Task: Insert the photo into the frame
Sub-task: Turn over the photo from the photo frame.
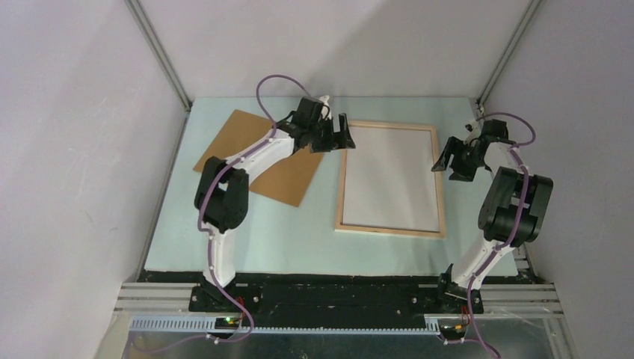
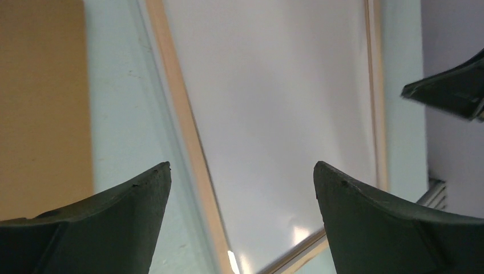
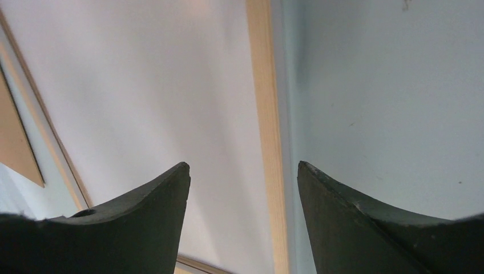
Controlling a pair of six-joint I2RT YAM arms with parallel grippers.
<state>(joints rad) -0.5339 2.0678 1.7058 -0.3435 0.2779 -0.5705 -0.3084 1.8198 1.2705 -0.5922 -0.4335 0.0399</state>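
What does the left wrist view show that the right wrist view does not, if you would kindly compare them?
Only the left wrist view: the left gripper, open above the left rail of the frame, both long rails at once, and one dark finger of the right gripper at the picture's right edge.
Only the right wrist view: the right gripper's own open fingers, straddling the frame's right rail.
Both: the frame's pale wood and white middle, the brown board and the pale green mat.
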